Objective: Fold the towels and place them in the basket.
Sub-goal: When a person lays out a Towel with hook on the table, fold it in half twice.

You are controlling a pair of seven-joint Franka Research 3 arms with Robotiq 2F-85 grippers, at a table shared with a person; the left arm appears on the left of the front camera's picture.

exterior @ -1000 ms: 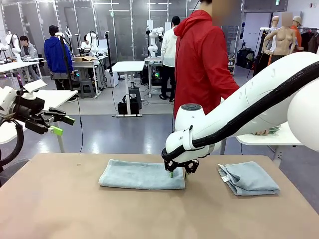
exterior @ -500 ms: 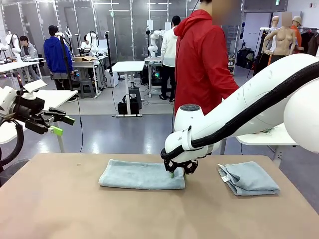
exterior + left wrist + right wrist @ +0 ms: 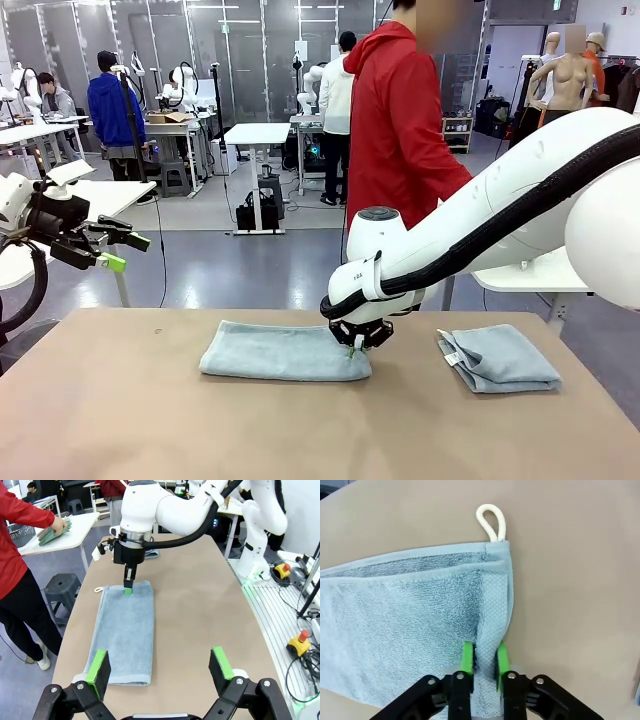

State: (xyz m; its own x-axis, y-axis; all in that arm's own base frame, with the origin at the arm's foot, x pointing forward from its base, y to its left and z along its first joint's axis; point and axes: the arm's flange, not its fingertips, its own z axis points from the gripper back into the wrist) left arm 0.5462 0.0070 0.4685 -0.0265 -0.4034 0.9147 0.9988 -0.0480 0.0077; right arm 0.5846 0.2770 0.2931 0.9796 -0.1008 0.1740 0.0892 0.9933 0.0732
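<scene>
While the brown flat table (image 3: 150,420) carries a long folded pale blue-grey terry towel (image 3: 280,352) at its middle and a second folded one (image 3: 500,358) to the right, the right gripper (image 3: 352,347) pinches the long towel's right end. The left gripper (image 3: 162,666) hangs spread wide. A white cord loop (image 3: 491,522) sticks out from the pinched towel's corner.

Right arm reaches across the table from the robot's right, wrist bent straight down. Right gripper (image 3: 352,349) (image 3: 484,661) pinches the short end of the folded towel (image 3: 283,352) (image 3: 405,620), green pads nearly together with a ridge of cloth between. Left arm raised off the towel's left, left gripper (image 3: 118,252) (image 3: 161,665) jaws spread wide, holding nothing.
</scene>
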